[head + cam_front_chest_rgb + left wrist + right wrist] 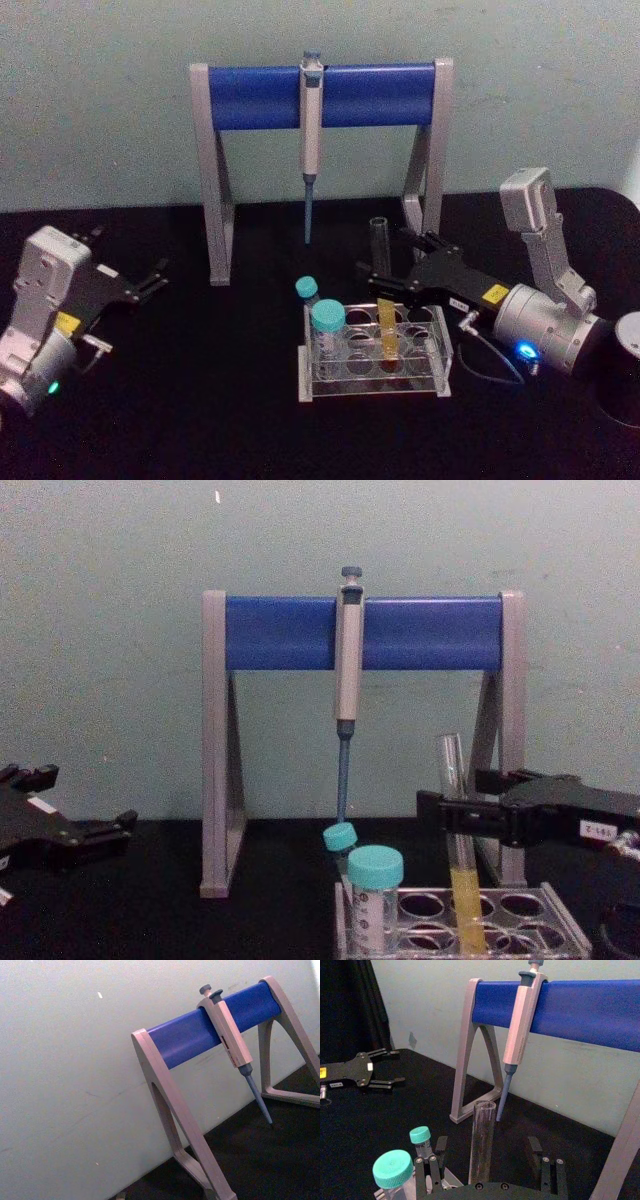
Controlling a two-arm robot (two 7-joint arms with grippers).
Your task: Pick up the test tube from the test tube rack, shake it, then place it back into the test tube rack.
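The pick-up is just being set up: the right gripper (487,1150) is reaching in with its jaws spread on either side of the test tube (452,765). The tube is standing in the rack (372,388), its long axis near vertical, mouth up. The next move is probably a square pinch, then a straight lift. The left gripper (152,280) is resting at the left, jaws apart.

A tall clear glass test tube (384,300) with yellow liquid at its base stands upright in the low translucent grey-lilac plastic rack (433,372) on the black bench (200,410). The right hand (387,260) reaches in from the right, its black fingers (378,283) spread to either side of the tube. The left hand (135,262) rests well apart on the left.
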